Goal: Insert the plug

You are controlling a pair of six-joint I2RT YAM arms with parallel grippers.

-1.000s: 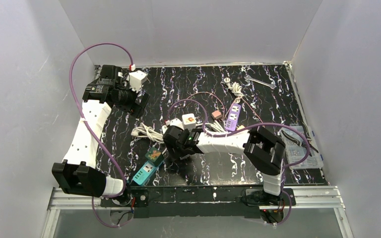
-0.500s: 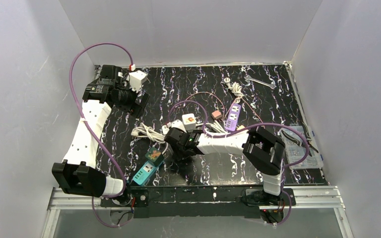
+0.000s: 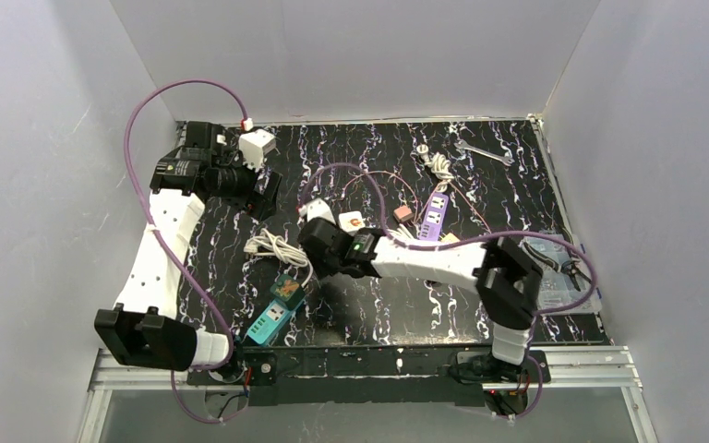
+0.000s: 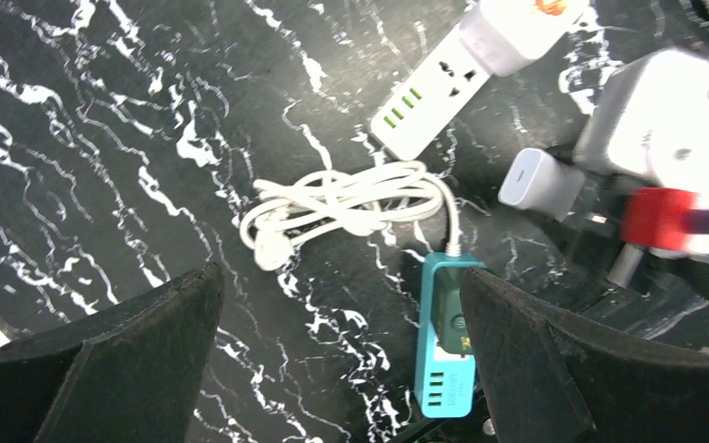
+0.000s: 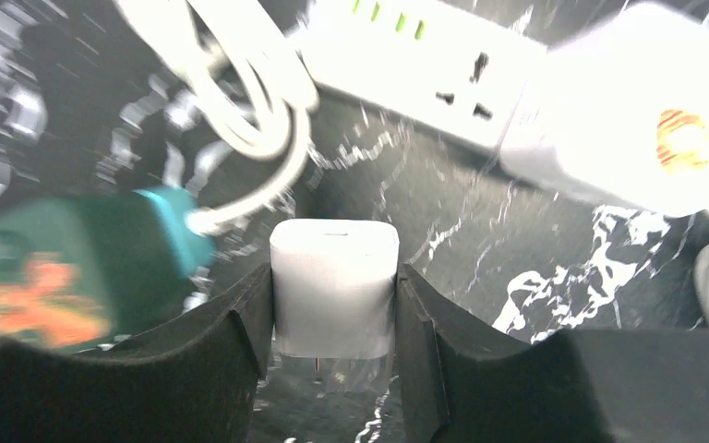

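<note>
The plug (image 5: 334,286) is a small white block, gripped on both sides by the black fingers (image 5: 240,323) of my right gripper (image 5: 334,277), which is shut on it. A thin metal pin shows under its lower edge. It also appears in the left wrist view as the plug (image 4: 540,182) beside the right arm. A white power strip (image 5: 425,65) lies just beyond it, and a teal power strip (image 5: 65,268) lies to its left. My left gripper (image 4: 340,286) hangs open high above the table, holding nothing. From above, the right gripper (image 3: 318,238) is mid-table.
A coiled white cable (image 3: 272,247) lies between the teal strip (image 3: 272,318) and the white strip. A white adapter with an orange mark (image 3: 352,221), a purple strip (image 3: 436,214), a wrench (image 3: 485,152) and a plastic bag (image 3: 554,272) sit further right. Walls enclose three sides.
The right gripper's jaws have closed onto the white plug, and the arm has moved away from the near edge. The left arm has shifted slightly, with its gripper still open.
</note>
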